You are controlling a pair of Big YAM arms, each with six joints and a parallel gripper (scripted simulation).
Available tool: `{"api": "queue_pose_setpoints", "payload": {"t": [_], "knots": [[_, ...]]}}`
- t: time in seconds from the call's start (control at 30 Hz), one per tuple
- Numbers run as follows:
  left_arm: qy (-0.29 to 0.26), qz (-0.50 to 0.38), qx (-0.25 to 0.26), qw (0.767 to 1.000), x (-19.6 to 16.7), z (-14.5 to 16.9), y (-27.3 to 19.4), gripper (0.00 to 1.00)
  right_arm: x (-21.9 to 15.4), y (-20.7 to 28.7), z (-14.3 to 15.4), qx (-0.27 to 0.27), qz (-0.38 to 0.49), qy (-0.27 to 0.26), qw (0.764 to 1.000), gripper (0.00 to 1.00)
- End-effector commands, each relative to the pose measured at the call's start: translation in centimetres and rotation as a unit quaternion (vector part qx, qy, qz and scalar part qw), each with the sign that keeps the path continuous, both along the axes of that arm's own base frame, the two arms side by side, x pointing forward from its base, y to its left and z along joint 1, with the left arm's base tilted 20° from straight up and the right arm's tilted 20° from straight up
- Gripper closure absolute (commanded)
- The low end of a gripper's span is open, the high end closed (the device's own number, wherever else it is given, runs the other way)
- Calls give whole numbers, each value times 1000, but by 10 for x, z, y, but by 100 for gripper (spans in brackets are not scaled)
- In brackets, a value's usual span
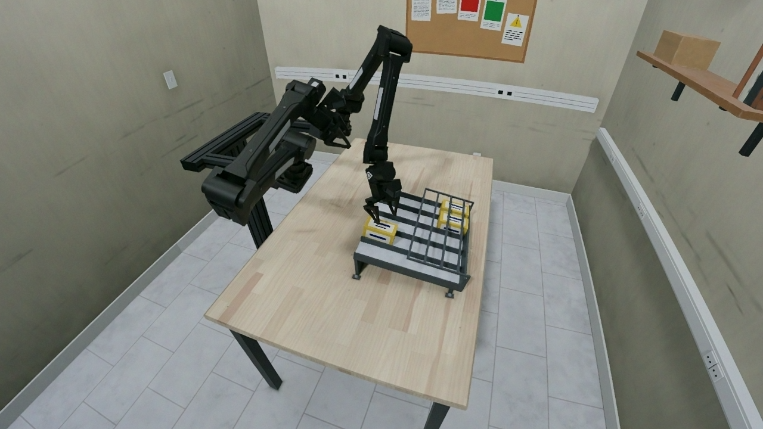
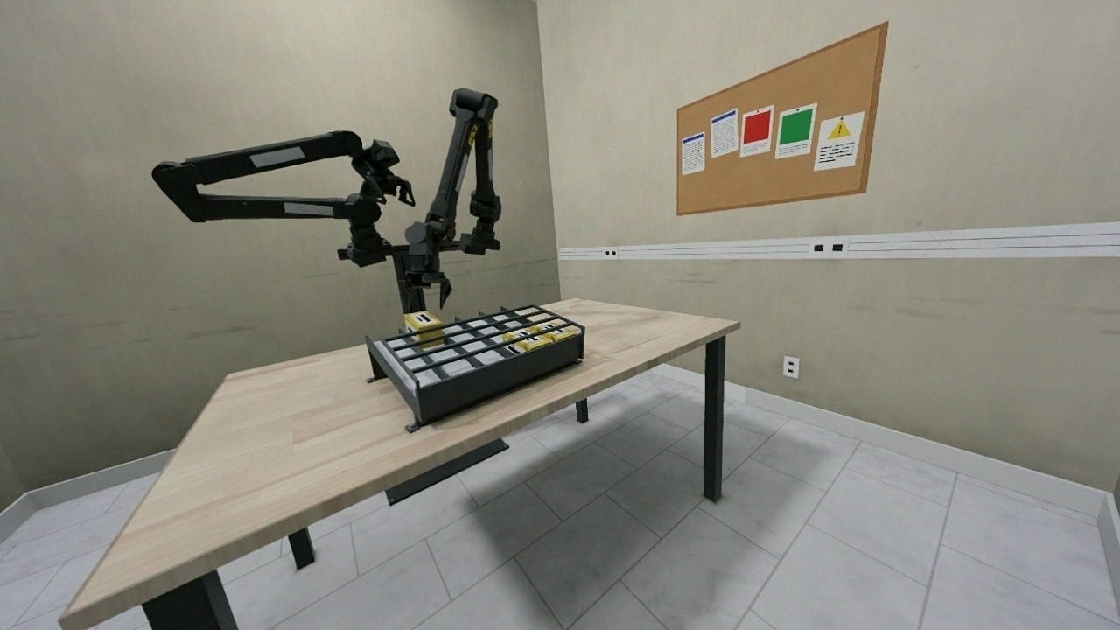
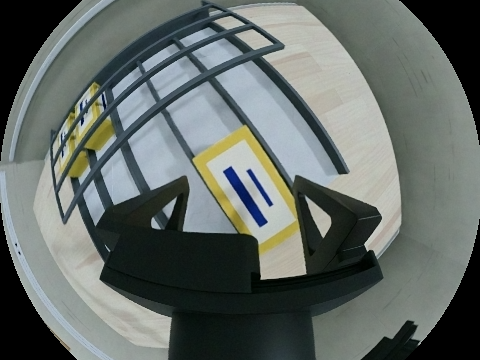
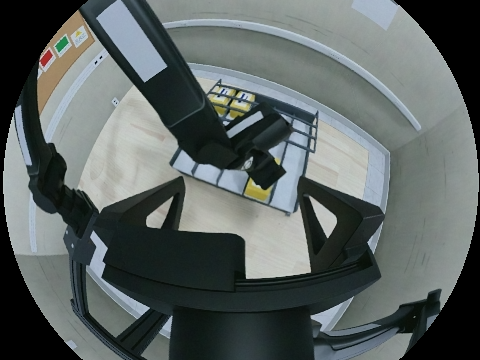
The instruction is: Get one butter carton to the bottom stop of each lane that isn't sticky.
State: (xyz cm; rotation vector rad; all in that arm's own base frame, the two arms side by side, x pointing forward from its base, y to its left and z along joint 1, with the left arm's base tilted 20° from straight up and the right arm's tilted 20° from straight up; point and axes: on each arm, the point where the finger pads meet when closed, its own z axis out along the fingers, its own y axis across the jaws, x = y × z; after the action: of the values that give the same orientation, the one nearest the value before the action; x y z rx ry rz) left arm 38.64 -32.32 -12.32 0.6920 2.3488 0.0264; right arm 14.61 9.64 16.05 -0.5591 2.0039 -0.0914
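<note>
One yellow-and-white butter carton (image 1: 380,230) (image 2: 423,325) (image 3: 245,187) lies at the open end of the second lane from the near side of the sloped shelf (image 1: 411,270) (image 2: 500,374). The other two cartons (image 1: 453,221) (image 1: 456,206) lie side by side at the opposite end, under the bar grille, in the two lanes farthest from that near side. My left gripper (image 1: 386,217) (image 2: 430,306) (image 3: 240,181) is open just above the first carton, its fingers spread above it with nothing held. My right gripper (image 1: 346,139) is open and empty, raised well away from the shelf.
The bar grille (image 1: 427,237) (image 3: 175,95) covers the lanes' far half. Raised dividers (image 3: 172,127) separate the lanes. The wooden table (image 1: 341,320) (image 2: 313,423) extends around the shelf. The left arm (image 4: 155,80) crosses the right wrist view and partly hides the shelf.
</note>
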Motion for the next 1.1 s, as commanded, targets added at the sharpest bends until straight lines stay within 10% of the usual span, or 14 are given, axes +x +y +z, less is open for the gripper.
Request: {"api": "queue_pose_setpoints", "payload": {"t": [0.0,0.33,1.07], "knots": [[52,132,-39,989,-1,-1,-11,9,-2,5,28,29,-3,2,1000,0],[85,285,-33,954,-13,-11,-6,9,-2,5,28,29,-3,2,1000,0],[89,300,-1,950,6,-52,1,10,-2,5,28,29,-3,2,1000,0]]}}
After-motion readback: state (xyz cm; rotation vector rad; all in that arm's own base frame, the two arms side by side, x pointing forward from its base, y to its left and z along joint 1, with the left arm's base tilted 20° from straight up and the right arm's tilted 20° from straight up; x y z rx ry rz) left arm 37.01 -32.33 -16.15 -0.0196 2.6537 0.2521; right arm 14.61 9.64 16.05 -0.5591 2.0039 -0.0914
